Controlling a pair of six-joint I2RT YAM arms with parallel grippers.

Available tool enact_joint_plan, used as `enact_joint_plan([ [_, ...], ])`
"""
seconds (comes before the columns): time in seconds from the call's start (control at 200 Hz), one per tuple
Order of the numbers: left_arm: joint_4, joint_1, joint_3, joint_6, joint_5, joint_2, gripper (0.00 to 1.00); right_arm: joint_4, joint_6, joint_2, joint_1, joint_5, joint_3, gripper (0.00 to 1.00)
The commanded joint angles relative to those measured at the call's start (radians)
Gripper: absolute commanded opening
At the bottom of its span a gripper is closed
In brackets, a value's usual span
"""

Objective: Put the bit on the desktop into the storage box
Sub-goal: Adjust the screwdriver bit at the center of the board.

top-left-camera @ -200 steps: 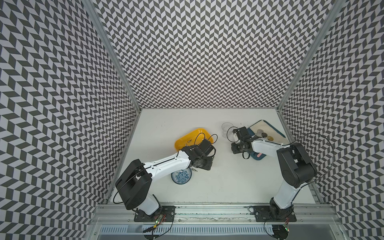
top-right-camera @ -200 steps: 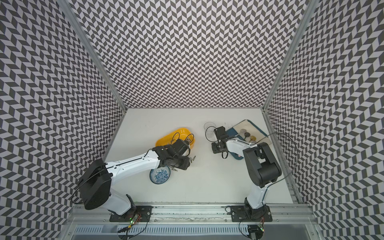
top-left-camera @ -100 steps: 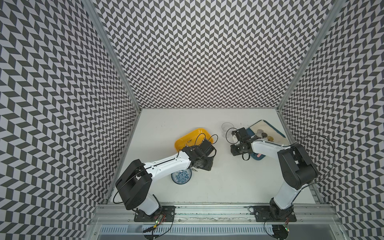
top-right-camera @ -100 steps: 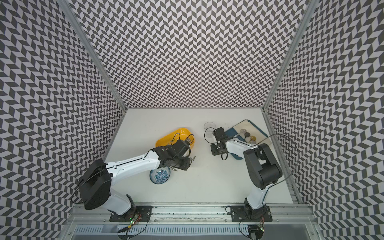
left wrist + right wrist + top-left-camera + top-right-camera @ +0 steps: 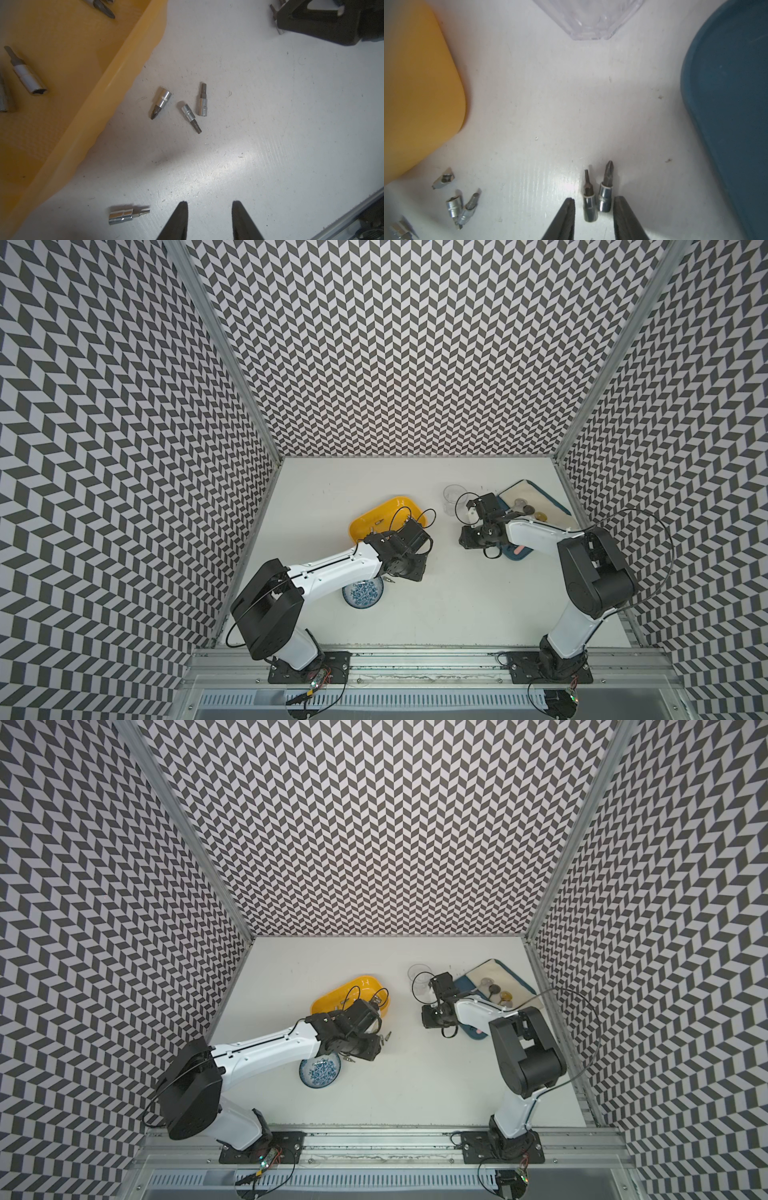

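On the desktop [image 5: 529, 104], beside the storage box [image 5: 124, 62], we see loose bits [image 5: 161, 102]: the right gripper [image 5: 594, 199] straddles two, jaws parted, seemingly not yet touching; the left gripper [image 5: 209, 202] hovers, released, empty.

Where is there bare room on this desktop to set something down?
Free: the desktop far strip behind the yellow box and glass; the near stretch between bowl and right arm. Crowded: loose bits between yellow box and blue board.

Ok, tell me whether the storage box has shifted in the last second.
No. The storage box sits just as far from the patterned bowl as before.
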Motion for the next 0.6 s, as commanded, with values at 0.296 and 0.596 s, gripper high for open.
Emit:
enact_joint_plan([
  [0.296, 0.013, -0.006, -0.015, 0.001, -0.013, -0.029, 0.39, 0.038, 0.051, 0.030, -0.030, -0.026, 0.018, 0.31],
  [0.596, 0.010, -0.006, -0.001, 0.002, -0.012, -0.027, 0.39, 0.102, 0.086, 0.025, -0.071, -0.105, -0.020, 0.29],
])
